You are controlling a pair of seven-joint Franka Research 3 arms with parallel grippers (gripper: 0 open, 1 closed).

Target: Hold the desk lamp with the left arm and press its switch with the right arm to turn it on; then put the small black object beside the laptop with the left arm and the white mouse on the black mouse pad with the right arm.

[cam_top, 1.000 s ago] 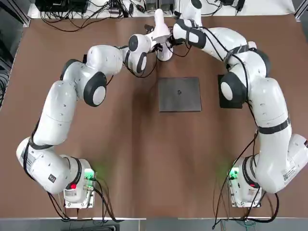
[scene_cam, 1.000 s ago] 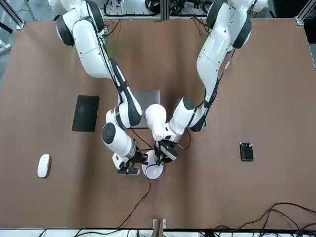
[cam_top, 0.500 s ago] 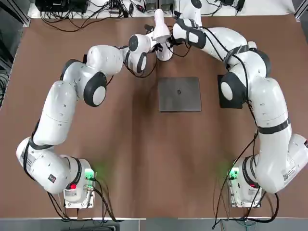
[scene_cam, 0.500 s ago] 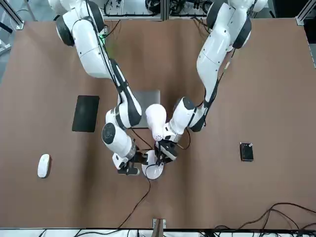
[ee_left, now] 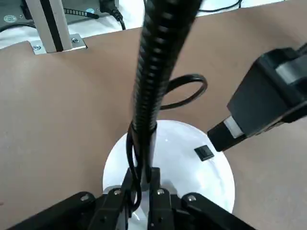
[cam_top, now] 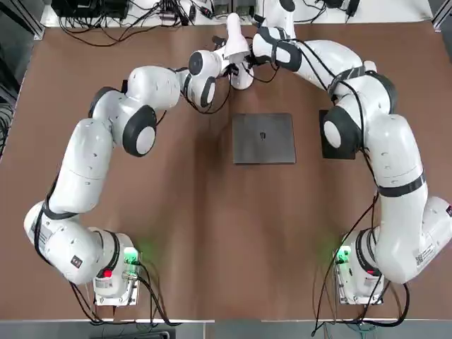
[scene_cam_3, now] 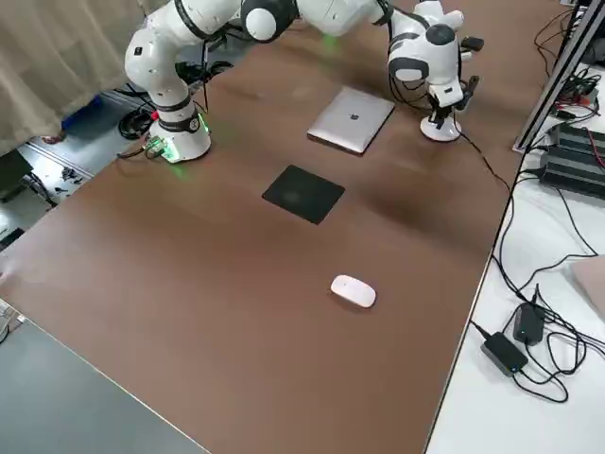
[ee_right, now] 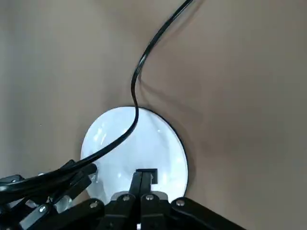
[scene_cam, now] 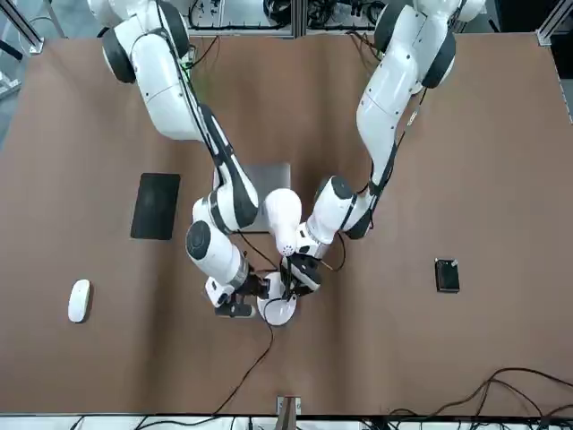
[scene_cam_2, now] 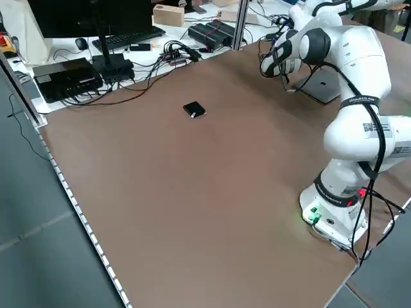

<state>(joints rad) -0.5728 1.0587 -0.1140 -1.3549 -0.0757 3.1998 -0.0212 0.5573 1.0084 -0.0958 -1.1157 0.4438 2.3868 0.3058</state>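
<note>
The white desk lamp stands at the table's far middle, its head (scene_cam: 285,219) above the round base (scene_cam: 277,310). My left gripper (ee_left: 139,184) is shut on the black gooseneck stem (ee_left: 152,81) just above the base. My right gripper (ee_right: 142,178) is shut, and its joined tips rest at the small black switch (ee_right: 147,173) on the base (ee_right: 120,143). In the left wrist view the switch (ee_left: 205,153) lies just beside the right arm's finger. The small black object (scene_cam: 447,275) lies alone toward the left arm's side. The white mouse (scene_cam: 80,300) lies beyond the black mouse pad (scene_cam: 155,205).
A closed grey laptop (cam_top: 264,138) lies at the table's centre, between lamp and robot. The lamp's black cord (ee_right: 158,43) trails off the far edge. Cables, boxes and a rail (scene_cam_3: 548,142) line the far side, off the table.
</note>
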